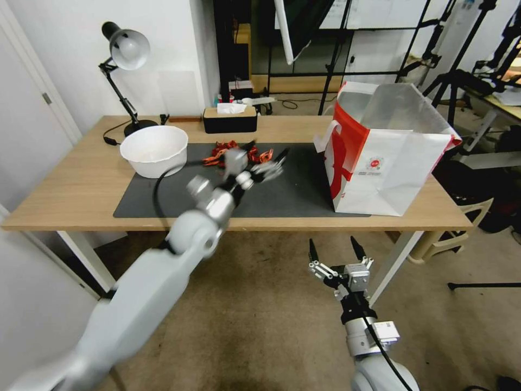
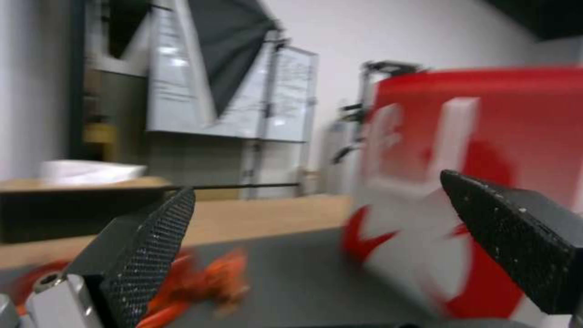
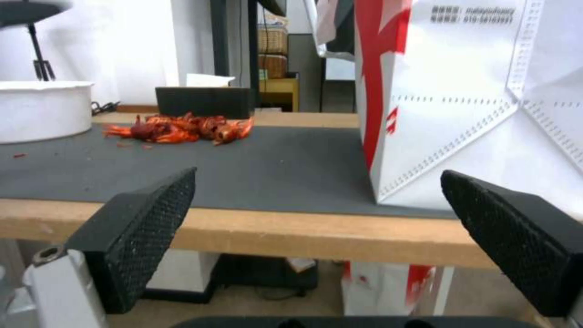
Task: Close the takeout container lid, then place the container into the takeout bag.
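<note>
Our left gripper (image 1: 269,163), jaws apart, hovers mid-counter (image 1: 81,179) beside the bag (image 1: 388,157); right gripper (image 1: 337,255) hangs below the front edge, jaws apart.

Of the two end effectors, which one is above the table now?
The left end effector: it is open over the dark mat, near the red pile. The right end effector, also open, hangs below the table edge.
</note>
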Robot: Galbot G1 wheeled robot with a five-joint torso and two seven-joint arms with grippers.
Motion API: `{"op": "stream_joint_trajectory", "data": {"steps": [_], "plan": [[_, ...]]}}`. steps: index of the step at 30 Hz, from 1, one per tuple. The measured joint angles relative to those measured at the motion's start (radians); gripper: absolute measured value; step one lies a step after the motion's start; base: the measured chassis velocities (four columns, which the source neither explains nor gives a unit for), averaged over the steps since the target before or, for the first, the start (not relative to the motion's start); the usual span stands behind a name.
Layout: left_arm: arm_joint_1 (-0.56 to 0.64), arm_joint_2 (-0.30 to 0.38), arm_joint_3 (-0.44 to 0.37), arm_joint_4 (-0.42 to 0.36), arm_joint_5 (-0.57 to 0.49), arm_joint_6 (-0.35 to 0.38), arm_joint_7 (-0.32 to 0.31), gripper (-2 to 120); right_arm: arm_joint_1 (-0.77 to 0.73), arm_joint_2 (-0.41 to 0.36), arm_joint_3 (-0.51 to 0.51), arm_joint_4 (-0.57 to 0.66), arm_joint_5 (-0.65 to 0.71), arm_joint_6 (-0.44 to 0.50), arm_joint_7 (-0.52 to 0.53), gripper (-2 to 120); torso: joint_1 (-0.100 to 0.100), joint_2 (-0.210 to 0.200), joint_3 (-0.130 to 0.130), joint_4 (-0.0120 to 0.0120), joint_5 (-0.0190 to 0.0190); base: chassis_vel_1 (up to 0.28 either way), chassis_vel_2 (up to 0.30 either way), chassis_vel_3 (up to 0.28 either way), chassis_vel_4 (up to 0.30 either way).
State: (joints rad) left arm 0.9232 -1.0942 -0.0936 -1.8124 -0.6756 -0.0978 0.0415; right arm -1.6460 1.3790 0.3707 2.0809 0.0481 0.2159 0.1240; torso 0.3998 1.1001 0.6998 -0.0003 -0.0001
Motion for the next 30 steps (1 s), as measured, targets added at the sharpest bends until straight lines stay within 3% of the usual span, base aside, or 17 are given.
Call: {"op": "stream_joint_trajectory", "data": {"steps": [3, 6, 11, 13, 19, 23, 30], "plan": [[0.096, 0.012, -0.059, -0.027, 0.063, -0.02, -0.034, 100, 0.0, -0.004, 0.008, 0.004, -0.018, -0.001, 0.009, 100, 0.0, 0.0, 0.0, 0.0007, 0.0001, 0.0, 0.0, 0.0, 0.0], [0.223, 0.023, -0.146, -0.058, 0.157, -0.043, -0.065, 100, -0.008, -0.001, 0.023, 0.012, -0.04, -0.001, 0.027, 100, 0.0, 0.0, 0.0, -0.0001, 0.0, 0.0, 0.0, 0.0, 0.0], [0.371, -0.004, -0.255, -0.108, 0.231, -0.079, -0.096, 100, 0.006, -0.002, 0.024, 0.017, -0.029, -0.001, 0.039, 100, 0.0, 0.0, 0.0, 0.0004, -0.0001, 0.0, 0.0, 0.0, 0.0], [0.387, -0.011, -0.265, -0.113, 0.243, -0.086, -0.105, 100, 0.008, -0.002, 0.024, 0.017, -0.024, -0.001, 0.039, 100, 0.0, 0.0, 0.0, 0.0003, 0.0, 0.0, 0.0, 0.0, 0.0], [0.482, -0.075, -0.302, -0.117, 0.343, -0.111, -0.214, 100, -0.004, 0.027, 0.06, 0.003, -0.012, 0.036, 0.041, 100, 0.0, 0.0, 0.0, 0.0003, 0.0001, 0.0, 0.0, 0.0, 0.0], [0.507, -0.072, -0.302, -0.109, 0.356, -0.116, -0.224, 100, -0.035, 0.048, 0.096, 0.003, 0.011, 0.05, 0.028, 100, 0.0, 0.0, 0.0, -0.0008, 0.0, 0.0, 0.0, 0.0, 0.0], [0.601, -0.086, -0.338, -0.126, 0.384, -0.131, -0.249, 100, -0.022, 0.045, 0.105, -0.013, 0.064, 0.055, -0.01, 100, 0.0, 0.0, 0.0, 0.0005, 0.0001, 0.0, 0.0, 0.0, 0.0]]}}
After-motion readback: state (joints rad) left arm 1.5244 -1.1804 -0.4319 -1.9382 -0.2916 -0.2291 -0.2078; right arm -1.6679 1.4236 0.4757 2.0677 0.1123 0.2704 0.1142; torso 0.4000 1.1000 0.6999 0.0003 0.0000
